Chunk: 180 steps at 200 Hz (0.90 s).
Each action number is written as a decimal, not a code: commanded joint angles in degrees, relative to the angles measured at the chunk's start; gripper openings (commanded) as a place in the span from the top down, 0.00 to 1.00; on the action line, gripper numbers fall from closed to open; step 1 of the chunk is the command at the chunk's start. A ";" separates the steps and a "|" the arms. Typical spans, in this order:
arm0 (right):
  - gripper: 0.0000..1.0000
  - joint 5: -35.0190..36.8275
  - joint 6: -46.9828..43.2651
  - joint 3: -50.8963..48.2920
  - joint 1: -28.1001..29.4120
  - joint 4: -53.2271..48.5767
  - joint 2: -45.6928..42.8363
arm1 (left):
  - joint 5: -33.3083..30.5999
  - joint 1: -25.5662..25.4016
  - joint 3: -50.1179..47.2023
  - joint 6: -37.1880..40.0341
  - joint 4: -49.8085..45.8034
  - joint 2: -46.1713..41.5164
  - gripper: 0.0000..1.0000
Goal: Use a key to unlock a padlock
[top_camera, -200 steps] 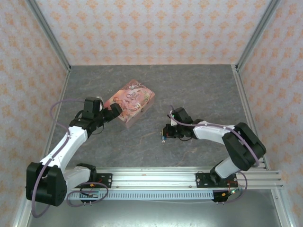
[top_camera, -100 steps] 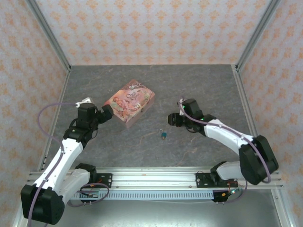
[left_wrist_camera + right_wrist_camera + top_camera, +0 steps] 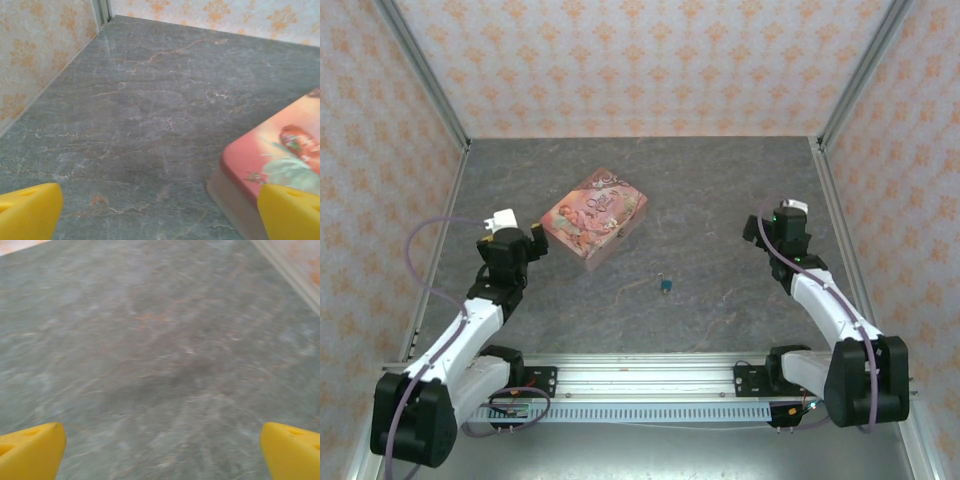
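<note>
Tiny teal-blue padlock (image 3: 664,286) is laid toward the front edge of the grey marbled bench (image 3: 720,180), apart from the pink illustrated rectangular tin (image 3: 595,212). The left gripper (image 3: 160,210) and right gripper (image 3: 162,450) are seen wide open, grasping nothing.

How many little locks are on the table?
1. The padlock lies on the grey table, near the middle, closer to the front edge than the pink tin and not touching it. Whether the tin hides another cannot be seen.

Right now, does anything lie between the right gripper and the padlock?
No. The top external view shows bare grey table between the right gripper and the padlock. The pink tin lies beyond the padlock, to the left.
</note>
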 commanded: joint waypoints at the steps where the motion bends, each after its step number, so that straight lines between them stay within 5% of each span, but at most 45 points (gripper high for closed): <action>1: 0.01 2.62 -0.84 -4.82 -3.48 12.07 2.74 | -2.56 0.53 -3.02 5.82 16.52 4.94 0.00; 49: 0.01 -6.18 -3.80 -11.48 -5.12 40.73 11.67 | 3.67 0.70 -4.50 10.10 33.37 18.75 0.00; 99: 0.01 -11.99 -6.36 -15.01 -5.22 57.59 21.86 | 11.07 3.05 -4.19 11.55 44.40 30.53 0.02; 126: 0.01 -12.94 -7.33 -10.61 -5.24 49.59 22.32 | 11.12 3.52 0.18 10.63 35.52 30.45 0.01; 180: 0.01 -8.83 -8.58 -9.10 -3.00 46.45 22.44 | 11.80 4.79 0.73 9.55 34.69 30.67 0.00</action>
